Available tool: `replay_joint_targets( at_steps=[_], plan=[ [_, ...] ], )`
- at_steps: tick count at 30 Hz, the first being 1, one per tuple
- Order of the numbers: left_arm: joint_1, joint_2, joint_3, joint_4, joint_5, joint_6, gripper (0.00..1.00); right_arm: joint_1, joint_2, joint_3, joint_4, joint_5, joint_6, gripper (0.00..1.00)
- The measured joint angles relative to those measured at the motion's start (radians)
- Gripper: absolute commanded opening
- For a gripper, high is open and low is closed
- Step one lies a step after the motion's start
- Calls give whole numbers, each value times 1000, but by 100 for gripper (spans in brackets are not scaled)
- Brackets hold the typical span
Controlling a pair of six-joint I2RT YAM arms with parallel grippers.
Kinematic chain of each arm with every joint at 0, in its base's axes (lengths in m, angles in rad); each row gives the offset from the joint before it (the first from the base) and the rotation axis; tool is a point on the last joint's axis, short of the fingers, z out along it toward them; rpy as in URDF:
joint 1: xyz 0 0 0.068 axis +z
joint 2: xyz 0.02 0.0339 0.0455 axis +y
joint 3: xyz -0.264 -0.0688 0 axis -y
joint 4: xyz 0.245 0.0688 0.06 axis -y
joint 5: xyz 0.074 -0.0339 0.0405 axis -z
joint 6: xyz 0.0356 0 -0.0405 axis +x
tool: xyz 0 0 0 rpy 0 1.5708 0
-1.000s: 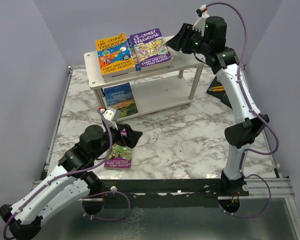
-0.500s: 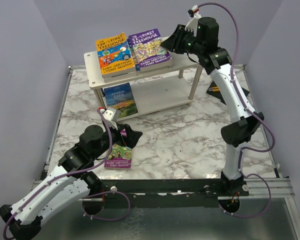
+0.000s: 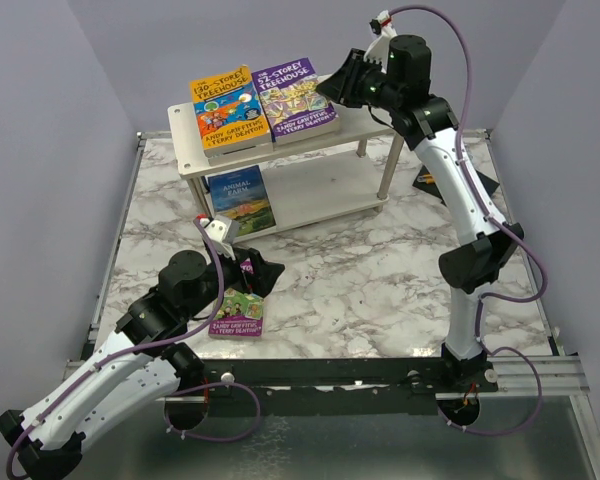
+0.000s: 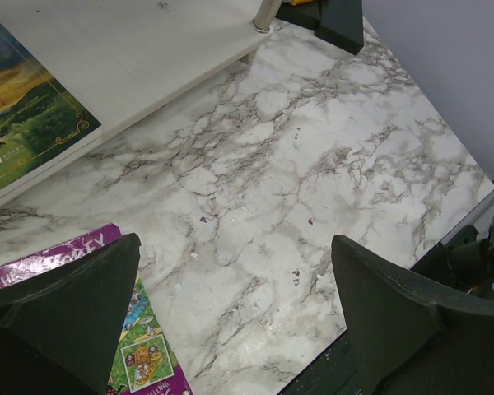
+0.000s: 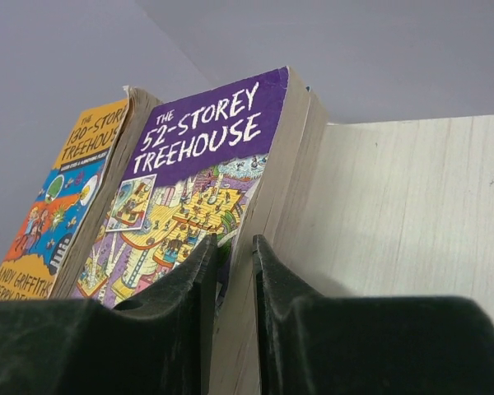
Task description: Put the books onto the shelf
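The books (image 3: 230,110) sit in three places. On the top board of the shelf (image 3: 188,145) lie an orange "130-Storey Treehouse" (image 5: 62,197) and, just beside it, a purple "52-Storey Treehouse" (image 5: 198,156). Both are flat, cover up, with cream page edges showing. On the lower board lies the blue "Animal Farm" (image 3: 238,198) with its green landscape cover, pushed towards the left end. Another purple Treehouse paperback (image 3: 237,312) lies flat on the table, well in front of the shelf.

The right fingers (image 5: 173,296) are drawn close, with only a narrow slot between them. They sit at the right edge of the purple book on the top board. Whether they pinch the cover or merely touch it cannot be told. The left fingers (image 4: 74,313) are spread wide and hang high over the table, one finger above a corner of the paperback lying there.

The shelf boards are whitish wood-grain on silver posts. The table (image 3: 380,270) is white marble with grey veins. A black pad with a yellow pencil (image 3: 428,183) lies at the far right, and plain lilac-grey walls stand on three sides.
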Motion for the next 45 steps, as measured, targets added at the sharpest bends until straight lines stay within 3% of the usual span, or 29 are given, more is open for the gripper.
replay_joint_targets(
  at_steps=[14,23,29,34,45],
  plan=[
    [0,-4,0,0,0,0,99,39,0,-19,31,127,20,24],
    [0,-11,0,-1,0,0,99,53,-87,-179,121,196,34,43],
    [0,-11,0,-1,0,0,99,55,-234,-317,141,241,8,48],
    [0,-11,0,-3,0,0,99,55,-372,-405,153,243,-16,45],
    [0,-11,0,-7,0,0,99,116,-508,-607,149,122,-33,26]
  ],
)
